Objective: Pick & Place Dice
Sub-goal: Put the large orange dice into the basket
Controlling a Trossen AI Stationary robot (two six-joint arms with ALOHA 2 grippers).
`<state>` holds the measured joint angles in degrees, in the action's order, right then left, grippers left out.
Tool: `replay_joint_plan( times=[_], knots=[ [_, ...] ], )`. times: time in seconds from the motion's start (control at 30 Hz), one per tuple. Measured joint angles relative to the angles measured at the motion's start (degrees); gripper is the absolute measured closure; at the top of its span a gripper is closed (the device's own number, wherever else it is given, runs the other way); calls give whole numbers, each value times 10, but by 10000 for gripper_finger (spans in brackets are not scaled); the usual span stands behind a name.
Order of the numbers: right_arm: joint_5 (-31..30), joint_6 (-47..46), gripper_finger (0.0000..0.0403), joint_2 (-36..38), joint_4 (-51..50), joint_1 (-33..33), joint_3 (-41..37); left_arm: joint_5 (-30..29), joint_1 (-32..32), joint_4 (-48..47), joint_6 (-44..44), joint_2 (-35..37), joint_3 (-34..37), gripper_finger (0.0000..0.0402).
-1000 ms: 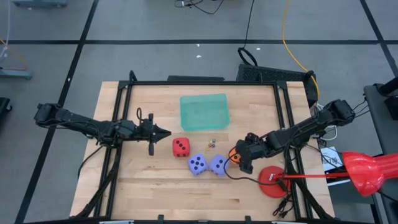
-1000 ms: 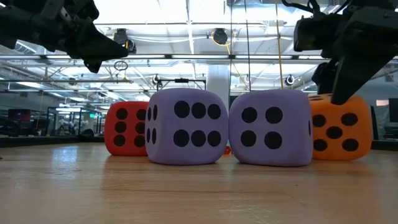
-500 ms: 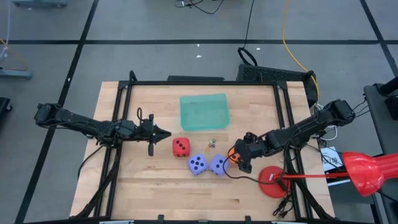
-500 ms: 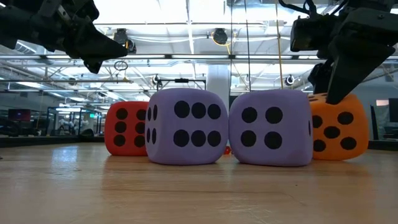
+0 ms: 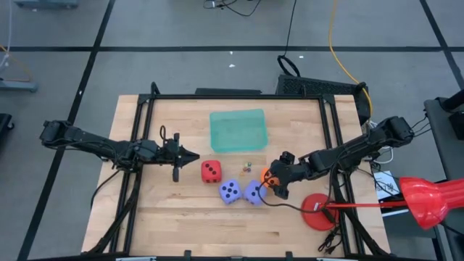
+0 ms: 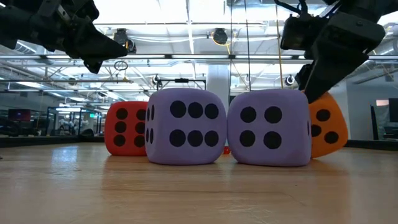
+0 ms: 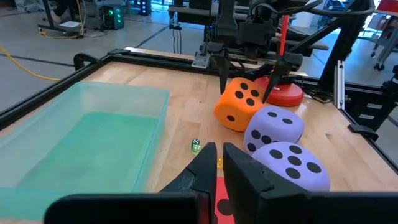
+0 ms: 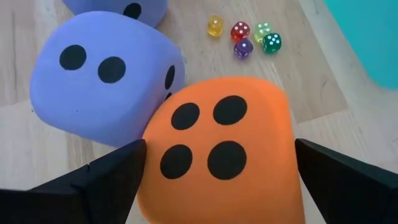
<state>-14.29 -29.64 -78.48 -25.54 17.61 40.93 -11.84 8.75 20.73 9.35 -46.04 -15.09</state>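
Four soft dice stand in a row near the table's middle: a red die [image 5: 211, 171], two purple dice [image 5: 230, 191] [image 5: 254, 193], and an orange die [image 5: 267, 176] at the right end. My right gripper [image 5: 274, 181] is open and straddles the orange die, which is tipped against the nearer purple die [image 8: 99, 74]. My left gripper [image 5: 192, 154] hangs shut and empty above the table, left of the red die. My right gripper has the orange die between its open fingers, one finger [image 8: 112, 174] along each of two opposite sides [image 8: 155, 180]. The fingers slant down from the table's right. The die is tipped, its lower edge [image 6: 320, 154] on the table, and it leans on the purple die.
A shallow green tray [image 5: 238, 130] lies on the table's far side, behind the dice. Several tiny coloured dice [image 8: 245, 34] lie between the tray and the big dice. A red disc [image 5: 317, 206] sits near the right edge, and a black frame rail [image 7: 155, 59] runs around the table.
My right gripper has gone a little toward the table's left and tipped its fingers more steeply. The orange die between them has tipped up on one edge and been shoved against the nearer purple die, its right side lifting off the table.
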Motion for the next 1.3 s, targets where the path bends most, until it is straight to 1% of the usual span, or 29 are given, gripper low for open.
replay_joint_plan(
  times=[0.3, 0.5, 0.73, 1.07, 1.3],
  knots=[
    [8, 6, 10, 55, 14, -1, -1, 0, 0, -1, -2, 0, 0, 366],
    [5, 27, 10, 83, 11, -1, -2, 0, 0, -1, -2, 0, 0, 366],
    [-14, 43, 10, 97, 15, -1, -2, 0, 0, -2, -2, 0, 0, 366],
    [-7, 42, 10, 103, 43, -1, -2, -1, 0, -5, -2, 0, 0, 366],
    [-6, 53, 10, 135, 62, -6, 0, -2, 0, 7, -5, 0, 0, 366]
  ],
)
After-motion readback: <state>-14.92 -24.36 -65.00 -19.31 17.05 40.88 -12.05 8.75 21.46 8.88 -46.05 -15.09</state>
